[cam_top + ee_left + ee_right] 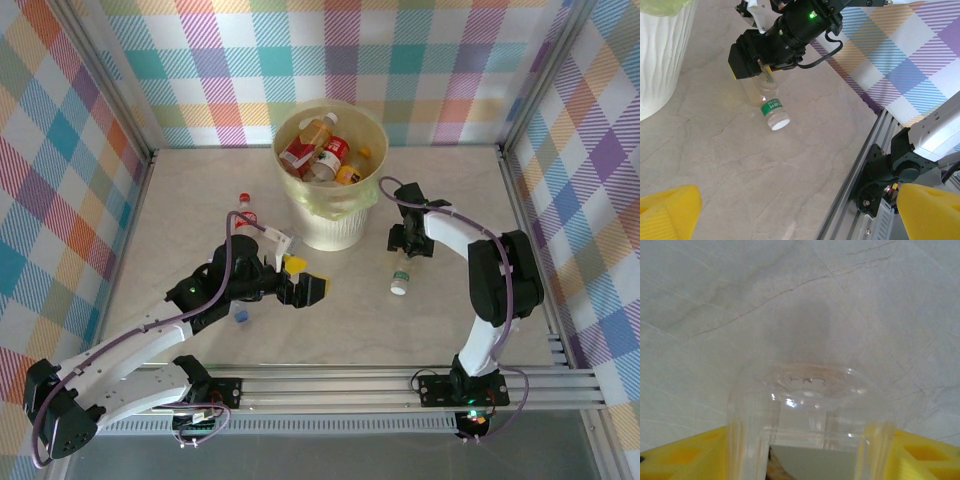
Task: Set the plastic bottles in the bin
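Observation:
The pale-yellow bin stands at the table's centre back with several bottles inside. A clear bottle with a green label and white cap lies to its right, cap toward the front. My right gripper is part open around its base end. In the right wrist view the clear bottle sits between the yellow fingers. The left wrist view has the same bottle under the right gripper. My left gripper hangs open and empty in front of the bin. A red-capped bottle lies left of the bin.
A small blue cap shows on the table beside my left arm. The aluminium rail runs along the near edge, and checked walls close in the other three sides. In the left wrist view the bin wall stands at the far left.

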{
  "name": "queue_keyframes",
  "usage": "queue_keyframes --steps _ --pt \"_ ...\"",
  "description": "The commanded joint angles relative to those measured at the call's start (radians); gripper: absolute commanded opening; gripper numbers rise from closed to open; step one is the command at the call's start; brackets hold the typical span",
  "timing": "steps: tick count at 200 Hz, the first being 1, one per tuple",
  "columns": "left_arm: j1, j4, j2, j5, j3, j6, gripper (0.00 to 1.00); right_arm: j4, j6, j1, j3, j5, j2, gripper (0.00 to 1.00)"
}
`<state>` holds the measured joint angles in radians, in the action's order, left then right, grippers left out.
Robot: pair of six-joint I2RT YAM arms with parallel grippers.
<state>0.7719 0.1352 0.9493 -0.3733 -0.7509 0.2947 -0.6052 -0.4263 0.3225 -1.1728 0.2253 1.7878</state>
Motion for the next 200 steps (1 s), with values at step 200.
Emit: queue_keyframes --steps 200 --pt "0.018 -0.226 -0.003 0.051 -0.015 0.050 1.00 -0.008 0.156 0.042 -0.180 -0.137 -0.553 0.59"
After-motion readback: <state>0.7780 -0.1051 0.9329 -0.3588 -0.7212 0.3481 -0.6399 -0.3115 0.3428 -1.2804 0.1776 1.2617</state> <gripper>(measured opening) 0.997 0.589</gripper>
